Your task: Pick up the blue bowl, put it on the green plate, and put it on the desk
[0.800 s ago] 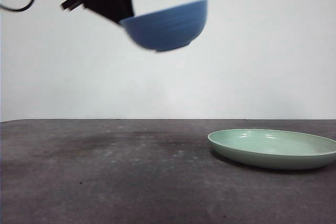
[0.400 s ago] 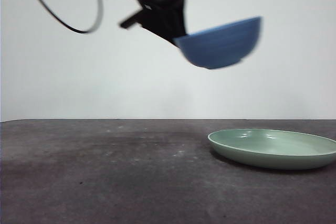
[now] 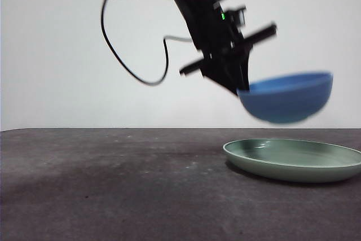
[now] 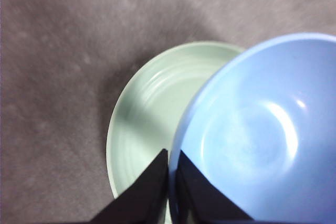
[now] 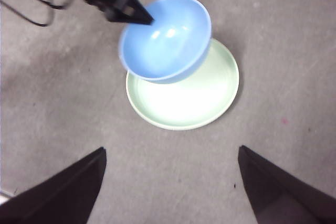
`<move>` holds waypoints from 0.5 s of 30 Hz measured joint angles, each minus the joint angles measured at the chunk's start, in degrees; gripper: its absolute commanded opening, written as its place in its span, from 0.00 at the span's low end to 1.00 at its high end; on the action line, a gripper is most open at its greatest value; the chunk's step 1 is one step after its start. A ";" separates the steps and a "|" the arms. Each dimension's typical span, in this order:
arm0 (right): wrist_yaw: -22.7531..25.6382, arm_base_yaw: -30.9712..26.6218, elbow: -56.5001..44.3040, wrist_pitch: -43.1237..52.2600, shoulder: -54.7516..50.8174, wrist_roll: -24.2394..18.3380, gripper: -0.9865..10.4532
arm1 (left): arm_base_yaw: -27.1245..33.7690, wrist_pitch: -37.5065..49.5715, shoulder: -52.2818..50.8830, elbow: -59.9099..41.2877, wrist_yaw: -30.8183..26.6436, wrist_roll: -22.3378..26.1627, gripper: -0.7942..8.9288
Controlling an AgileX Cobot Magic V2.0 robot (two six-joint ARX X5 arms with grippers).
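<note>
The blue bowl (image 4: 262, 140) looked smooth and glossy, catching bright highlights inside. Beneath it, the green plate (image 5: 205, 98) had a glazed sheen too, with faint concentric rings. Around the plate, the desk (image 3: 113, 184) was matt, mottled and scuffed.

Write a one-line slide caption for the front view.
Left gripper holds the glossy blue bowl by its rim, in the air above the shallow mint-green plate on the dark desk.

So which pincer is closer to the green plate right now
Left. The left pincer holds the blue bowl just above the green plate; the right pincer hangs open, higher and off to one side.
</note>
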 measured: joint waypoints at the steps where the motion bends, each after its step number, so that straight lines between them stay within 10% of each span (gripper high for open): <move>1: 0.04 0.00 0.00 -0.39 -0.26 0.00 0.44 | -0.04 0.09 1.33 0.17 -0.79 0.00 0.10; 15: 0.90 0.00 0.00 -0.90 -0.52 0.48 0.44 | -0.20 0.98 6.10 0.35 -1.51 0.00 0.11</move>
